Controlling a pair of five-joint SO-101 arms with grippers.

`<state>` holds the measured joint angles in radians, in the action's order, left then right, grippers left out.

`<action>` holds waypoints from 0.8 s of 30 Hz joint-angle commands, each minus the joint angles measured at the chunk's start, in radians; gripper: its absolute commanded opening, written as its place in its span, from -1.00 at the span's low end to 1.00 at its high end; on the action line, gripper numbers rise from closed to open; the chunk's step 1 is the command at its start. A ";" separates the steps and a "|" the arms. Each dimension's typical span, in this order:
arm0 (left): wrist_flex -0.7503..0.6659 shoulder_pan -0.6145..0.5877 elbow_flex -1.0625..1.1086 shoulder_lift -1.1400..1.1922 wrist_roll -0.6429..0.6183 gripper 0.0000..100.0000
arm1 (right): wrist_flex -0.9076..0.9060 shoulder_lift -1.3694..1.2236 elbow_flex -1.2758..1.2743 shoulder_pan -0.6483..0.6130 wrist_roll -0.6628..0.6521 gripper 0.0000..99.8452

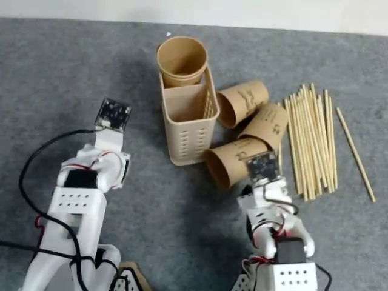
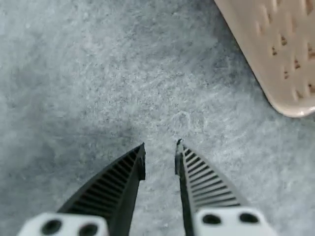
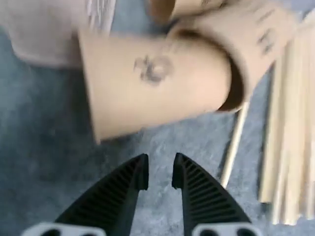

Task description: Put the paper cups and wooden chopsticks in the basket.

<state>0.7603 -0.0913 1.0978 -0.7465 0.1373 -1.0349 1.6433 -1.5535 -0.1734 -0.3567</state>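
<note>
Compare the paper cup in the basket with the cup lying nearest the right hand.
The basket cup stands upright, mouth up; the near cup lies on its side. The basket cup sits in the basket; the near cup rests on the table. Both are brown paper.

Basket [image 2: 275, 54] cut off by left wrist view's edge, far end out of sight. Nearest paper cup [image 1: 227, 160] partly hidden under right arm's wrist camera [image 1: 262, 166]. Chopsticks [image 3: 290, 147] ran past frame edge.
</note>
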 commanded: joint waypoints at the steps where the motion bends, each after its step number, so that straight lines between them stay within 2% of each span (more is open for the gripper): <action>1: -0.041 -0.018 0.022 -0.018 -0.043 -0.76 | 0.059 0.028 -0.016 -0.007 -0.044 -0.79; 6: -0.044 -0.018 0.079 -0.019 -0.040 -0.76 | 0.030 0.074 0.036 -0.010 -0.041 -0.77; 9: -0.041 -0.018 0.079 -0.019 -0.040 -0.76 | -0.097 0.127 0.142 -0.016 -0.028 -0.60; 13: -0.043 -0.018 0.079 -0.019 -0.040 -0.76 | -0.228 0.180 0.213 -0.142 -0.071 -0.36; 16: -0.041 -0.018 0.079 -0.019 -0.040 -0.76 | -0.209 0.188 0.209 -0.173 -0.112 -0.26; 24: -0.041 -0.018 0.079 -0.018 -0.040 -0.76 | -0.039 0.105 0.111 -0.174 -0.181 -0.26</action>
<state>0.7311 -0.1020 1.1807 -0.7480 0.1066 -1.1331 1.7921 -1.4339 -0.3452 -0.5102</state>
